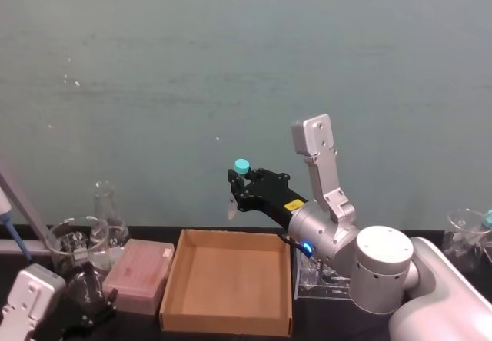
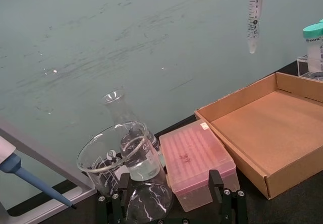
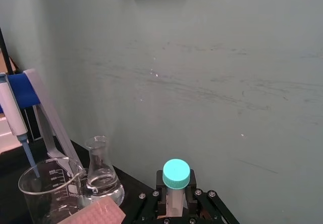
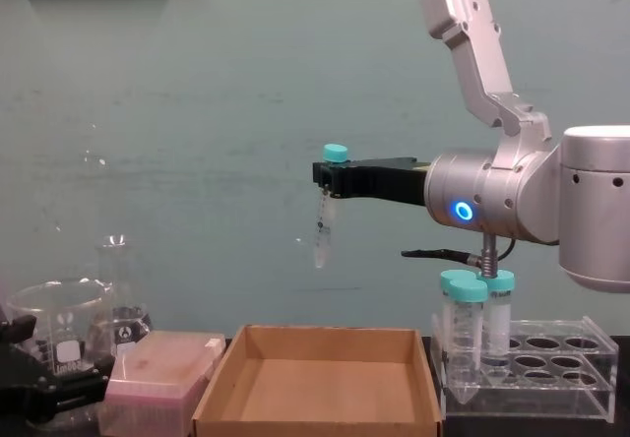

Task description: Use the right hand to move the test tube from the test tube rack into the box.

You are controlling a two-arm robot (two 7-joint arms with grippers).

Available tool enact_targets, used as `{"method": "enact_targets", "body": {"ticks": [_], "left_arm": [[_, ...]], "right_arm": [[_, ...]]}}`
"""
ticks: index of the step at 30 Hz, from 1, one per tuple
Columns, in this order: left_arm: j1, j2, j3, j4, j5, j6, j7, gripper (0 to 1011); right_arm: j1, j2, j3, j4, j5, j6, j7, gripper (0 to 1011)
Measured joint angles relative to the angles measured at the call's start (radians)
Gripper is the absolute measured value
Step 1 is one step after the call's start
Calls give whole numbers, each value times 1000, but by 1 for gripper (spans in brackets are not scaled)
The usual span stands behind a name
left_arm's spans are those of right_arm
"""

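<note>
Fingers of the right hand [image 4: 331, 179] are closed narrowly on the neck of the test tube [image 4: 322, 225], gripping it just under its small teal cap. The slim clear tube hangs nearly upright, its conical tip pointing down and its printed markings legible in the left wrist view. In the chest view it is held high in the air over the box [image 4: 315, 425], well apart from the brown cardboard rim and nearer the tray's middle than its ends. The black fingers reach out level from the silver-grey arm, whose blue ring glows at the wrist.

To the right of the box, touching or just beside its wall, stands the test tube rack [image 4: 556, 383] on the dark worktop [image 2: 298, 204]. Three wider tubes [image 4: 463, 324] with large teal caps stand at the end of the rack nearest the box.

On the other side of the box lies a pink plastic box [image 4: 157, 373], with a glass beaker [image 4: 54, 329] and a conical flask [image 4: 123, 309] beyond it against the teal wall.

The left gripper [image 1: 88, 302] sits low by the beaker, its fingers [image 2: 224, 193] spread wide and gripping nothing.
</note>
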Motion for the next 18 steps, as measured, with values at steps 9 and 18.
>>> {"method": "enact_targets", "body": {"ticks": [9, 18], "left_arm": [[0, 0, 0, 0, 0, 0, 0, 1000], [0, 0, 0, 0, 0, 0, 0, 1000]], "right_arm": [[-3, 2, 1, -7, 1, 1, 0, 452], [-4, 3, 2, -10, 1, 2, 1, 750]]}}
